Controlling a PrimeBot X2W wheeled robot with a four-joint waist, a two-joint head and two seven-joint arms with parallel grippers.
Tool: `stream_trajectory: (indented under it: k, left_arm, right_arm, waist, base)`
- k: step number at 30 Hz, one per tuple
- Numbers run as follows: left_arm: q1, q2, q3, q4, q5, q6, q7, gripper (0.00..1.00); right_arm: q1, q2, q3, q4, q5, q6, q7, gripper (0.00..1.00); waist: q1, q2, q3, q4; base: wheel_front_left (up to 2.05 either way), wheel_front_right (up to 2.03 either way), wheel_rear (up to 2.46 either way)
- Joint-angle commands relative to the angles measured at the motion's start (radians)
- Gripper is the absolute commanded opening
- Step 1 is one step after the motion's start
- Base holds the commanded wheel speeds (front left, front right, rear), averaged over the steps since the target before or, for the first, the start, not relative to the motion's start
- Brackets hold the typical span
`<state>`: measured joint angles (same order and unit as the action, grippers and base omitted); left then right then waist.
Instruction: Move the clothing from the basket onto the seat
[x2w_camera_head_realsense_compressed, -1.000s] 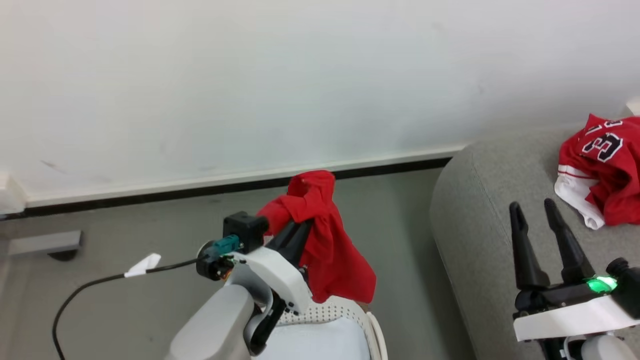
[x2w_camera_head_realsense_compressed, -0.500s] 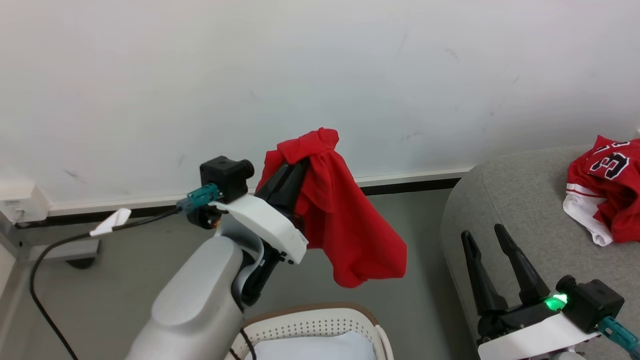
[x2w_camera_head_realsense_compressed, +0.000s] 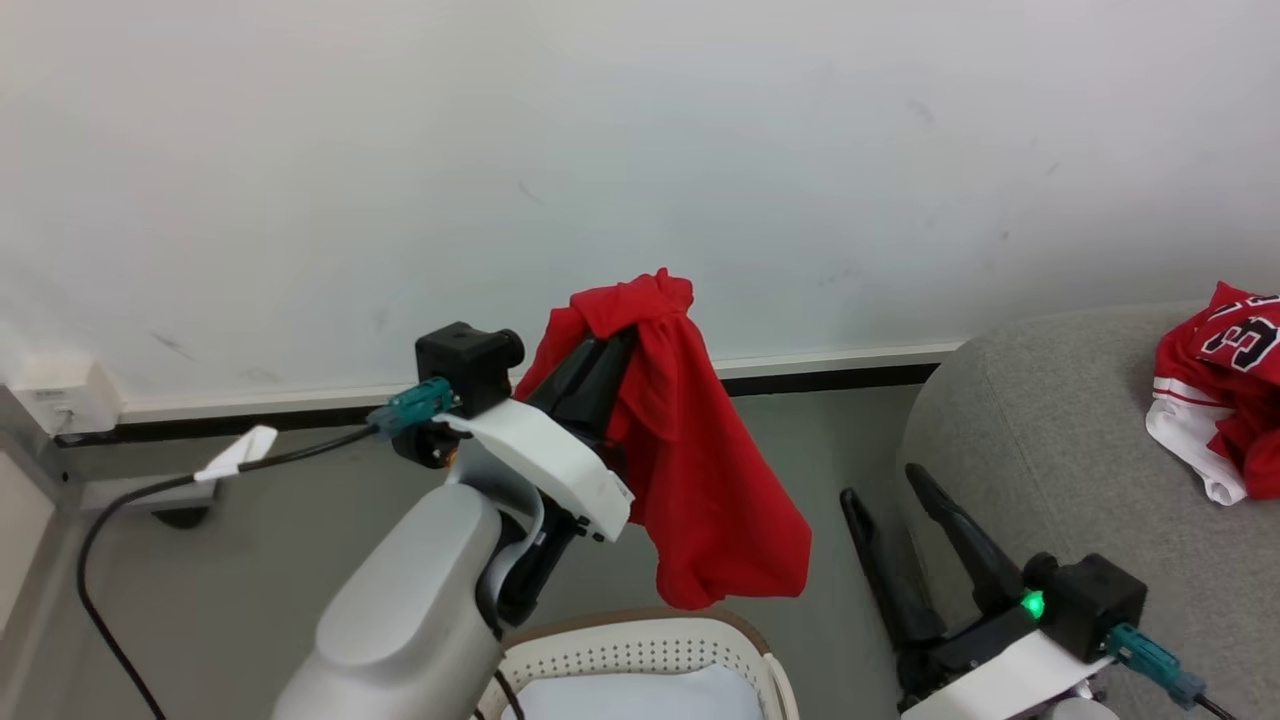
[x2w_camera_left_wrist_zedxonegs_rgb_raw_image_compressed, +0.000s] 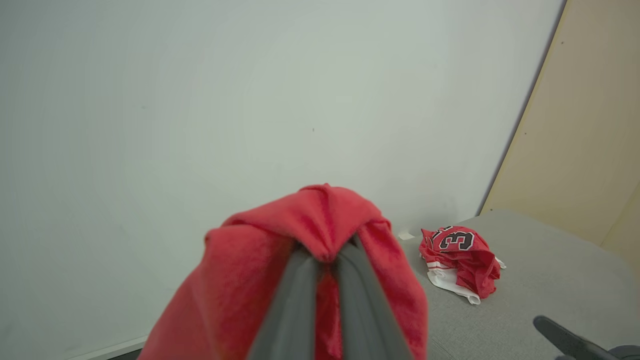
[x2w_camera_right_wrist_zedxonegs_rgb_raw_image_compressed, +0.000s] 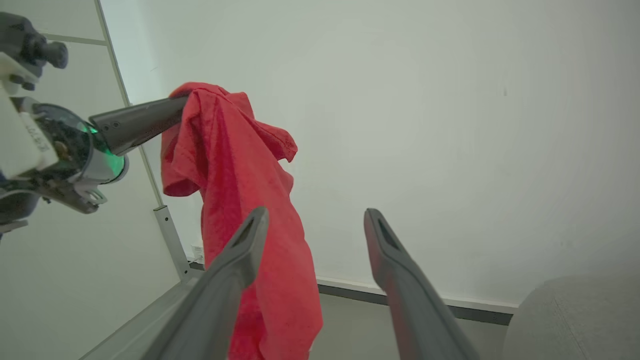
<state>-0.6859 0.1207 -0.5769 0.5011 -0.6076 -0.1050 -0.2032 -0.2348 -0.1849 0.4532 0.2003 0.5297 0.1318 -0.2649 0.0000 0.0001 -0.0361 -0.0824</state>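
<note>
Seat (x2w_camera_head_realsense_compressed: 1010, 420): grey, right side. Basket (x2w_camera_head_realsense_compressed: 650, 640): near centre, pale sheet (x2w_camera_head_realsense_compressed: 640, 695) inside. Plain red garment (x2w_camera_head_realsense_compressed: 700, 480): hangs above basket from L gripper (x2w_camera_head_realsense_compressed: 625, 335), jaws pinched tight on its top fold. Jersey (x2w_camera_head_realsense_compressed: 1215, 390): crumpled on seat, far right. R gripper (x2w_camera_head_realsense_compressed: 880, 483): fingers spread wide, holding nothing, by seat's left edge.

The head camera looks forward and down from above the basket (x2w_camera_head_realsense_compressed: 640, 645) toward the wall (x2w_camera_head_realsense_compressed: 640, 150). The left wrist camera peers closely along the left hand (x2w_camera_left_wrist_zedxonegs_rgb_raw_image_compressed: 327, 254), facing wall and seat (x2w_camera_left_wrist_zedxonegs_rgb_raw_image_compressed: 540, 285). The right wrist camera tilts upward from low. All three catch the red garment (x2w_camera_head_realsense_compressed: 700, 480).
</note>
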Motion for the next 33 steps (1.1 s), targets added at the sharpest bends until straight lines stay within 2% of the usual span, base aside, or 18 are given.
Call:
stream_trajectory:
  k: [1,6,17,22,27,29,30,33]
  left_arm:
    - [0.010,-0.002,-0.003,-0.012,-0.013,-0.002,0.007,0.00]
    - [0.015,-0.015,-0.029,-0.033,-0.011,-0.003,0.015,0.00]
    - [0.024,-0.038,-0.123,-0.105,-0.013,-0.016,0.041,0.00]
    - [0.035,-0.047,-0.163,-0.147,-0.026,-0.016,0.062,0.00]
    - [0.041,-0.043,-0.199,-0.177,-0.032,-0.021,0.088,0.00]
    - [0.045,-0.034,-0.210,-0.182,-0.034,-0.021,0.097,0.00]
    - [0.046,-0.029,-0.214,-0.184,-0.035,-0.022,0.101,0.00]
    - [0.049,-0.022,-0.215,-0.188,-0.039,-0.020,0.106,0.00]
  right_arm:
    - [-0.029,0.001,0.027,0.027,-0.006,-0.002,0.001,1.00]
    - [-0.101,0.010,0.120,0.098,0.011,-0.002,0.001,1.00]
    - [-0.272,0.030,0.263,0.380,0.006,-0.002,0.001,1.00]
    - [-0.299,0.045,0.261,0.480,0.025,-0.002,0.001,1.00]
    - [-0.294,0.053,0.254,0.512,0.032,-0.002,0.001,1.00]
    - [-0.292,0.058,0.254,0.500,0.038,-0.002,0.001,0.18]
    - [-0.290,0.058,0.252,0.493,0.043,-0.002,0.001,0.00]
    - [-0.283,0.056,0.243,0.480,0.057,-0.002,0.001,0.00]
  waist:
    - [0.0000,-0.0001,0.000,0.012]
    - [0.0000,-0.0001,-0.001,0.041]
    - [0.0000,-0.0001,-0.016,0.134]
    - [0.0000,-0.0001,-0.028,0.191]
    - [0.0000,-0.0001,-0.038,0.233]
    - [0.0000,-0.0001,-0.043,0.247]
    - [0.0000,-0.0001,-0.044,0.252]
    - [0.0000,-0.0001,-0.044,0.261]
  base:
    - [0.00,0.00,0.00]
    - [0.00,0.00,0.00]
    - [0.00,0.00,0.00]
    - [0.00,0.00,0.00]
    - [0.00,0.00,0.00]
    - [0.00,0.00,0.00]
    - [0.00,0.00,0.00]
    - [0.00,0.00,0.00]
